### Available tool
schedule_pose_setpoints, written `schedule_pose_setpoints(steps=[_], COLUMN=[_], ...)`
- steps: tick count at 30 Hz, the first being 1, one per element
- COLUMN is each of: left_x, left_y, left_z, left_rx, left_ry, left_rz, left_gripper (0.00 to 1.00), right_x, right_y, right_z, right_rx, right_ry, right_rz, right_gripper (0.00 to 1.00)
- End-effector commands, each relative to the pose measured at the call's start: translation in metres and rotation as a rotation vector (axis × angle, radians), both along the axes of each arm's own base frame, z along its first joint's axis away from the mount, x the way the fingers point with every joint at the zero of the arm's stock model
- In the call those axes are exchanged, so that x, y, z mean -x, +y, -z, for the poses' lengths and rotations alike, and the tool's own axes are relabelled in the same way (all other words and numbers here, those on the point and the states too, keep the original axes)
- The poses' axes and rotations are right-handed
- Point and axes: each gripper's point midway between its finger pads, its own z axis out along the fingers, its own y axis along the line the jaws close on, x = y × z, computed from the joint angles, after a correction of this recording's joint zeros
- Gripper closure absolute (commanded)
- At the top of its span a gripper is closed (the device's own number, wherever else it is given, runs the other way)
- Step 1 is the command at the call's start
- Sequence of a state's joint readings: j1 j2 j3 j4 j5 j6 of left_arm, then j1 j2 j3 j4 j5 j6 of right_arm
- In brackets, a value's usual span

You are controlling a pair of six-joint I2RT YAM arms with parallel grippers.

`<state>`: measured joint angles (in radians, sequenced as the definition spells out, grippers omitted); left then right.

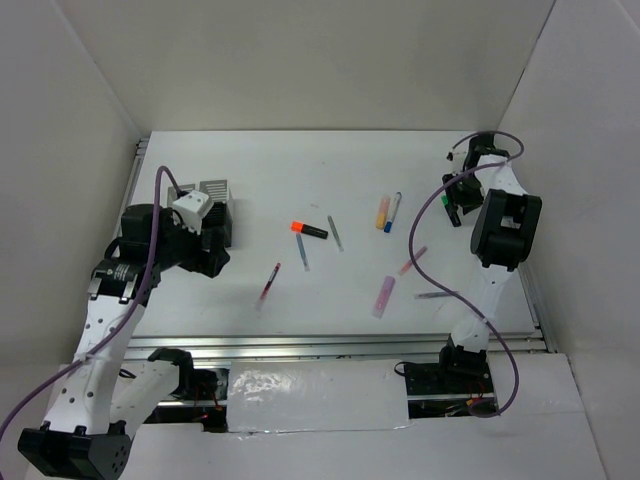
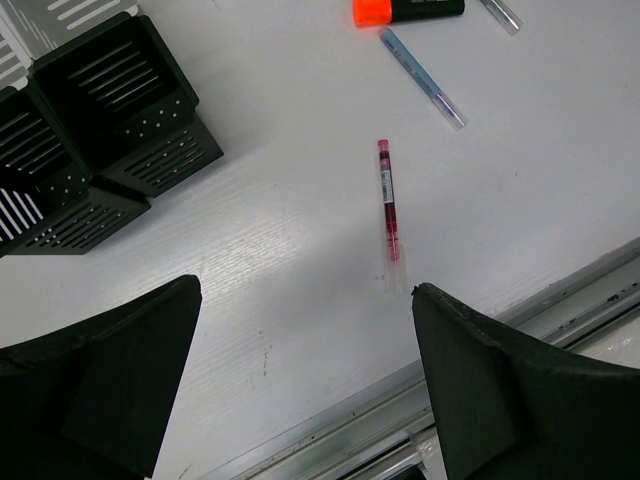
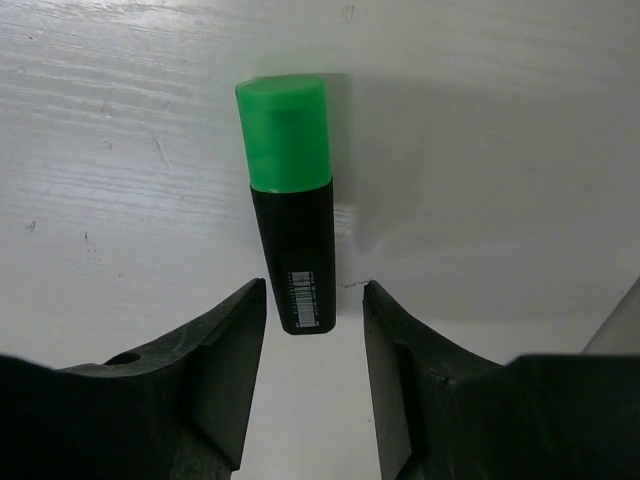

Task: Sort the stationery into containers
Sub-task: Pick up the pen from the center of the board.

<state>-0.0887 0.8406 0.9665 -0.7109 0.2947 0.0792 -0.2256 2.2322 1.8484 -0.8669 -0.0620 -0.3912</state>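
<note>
A green-capped black highlighter (image 3: 290, 200) lies flat at the table's far right. My right gripper (image 3: 315, 290) is open and straddles its black tail end, with a gap on each side. In the top view this gripper (image 1: 455, 207) sits by the right wall. My left gripper (image 2: 305, 290) is open wide above bare table, near the black mesh containers (image 2: 120, 100) and short of a thin red pen (image 2: 388, 205). Scattered mid-table lie an orange-black highlighter (image 1: 309, 229), a blue pen (image 1: 302, 252), a grey pen (image 1: 335, 232), an orange highlighter (image 1: 382, 211), a white blue-capped pen (image 1: 394, 211) and a pink highlighter (image 1: 384, 296).
The containers (image 1: 215, 200) cluster at the far left, partly hidden by my left arm. A metal rail (image 1: 340, 345) runs along the table's near edge. White walls close in on the left, back and right. Two more thin pens (image 1: 412, 261) lie near the right arm's base.
</note>
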Motion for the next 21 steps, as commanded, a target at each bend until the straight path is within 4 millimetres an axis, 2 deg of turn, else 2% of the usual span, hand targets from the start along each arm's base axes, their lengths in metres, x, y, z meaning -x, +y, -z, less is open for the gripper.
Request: schedule_pose_setpoints(steps=[1, 3, 5, 9, 17, 21], left_x=[-0.005, -0.005, -0.006, -0.007, -0.007, -0.009], left_y=[-0.004, -0.004, -0.004, -0.005, -0.006, -0.007], left_z=[-0.004, -0.003, -0.003, -0.002, -0.002, -0.001], left_rx=[0.005, 0.005, 0.005, 0.007, 0.009, 0.010], left_ry=[-0.024, -0.021, -0.018, -0.013, -0.012, -0.009], left_rz=[0.029, 0.031, 0.031, 0.031, 0.037, 0.047], left_gripper=[0.01, 0.01, 0.01, 0.01, 0.01, 0.01], right_x=[-0.002, -0.002, -0.003, -0.005, 0.000, 0.004], right_y=[0.000, 0.000, 0.000, 0.001, 0.016, 0.020], right_z=[-0.002, -0.001, 0.001, 0.005, 0.012, 0.013], right_rx=[0.019, 0.021, 0.016, 0.011, -0.059, -0.056], right_ry=[0.022, 0.024, 0.027, 0.034, 0.104, 0.125], right_rz=[-0.021, -0.021, -0.023, -0.031, -0.085, -0.101], right_gripper=[0.48, 0.43, 0.42, 0.49, 0.54, 0.68])
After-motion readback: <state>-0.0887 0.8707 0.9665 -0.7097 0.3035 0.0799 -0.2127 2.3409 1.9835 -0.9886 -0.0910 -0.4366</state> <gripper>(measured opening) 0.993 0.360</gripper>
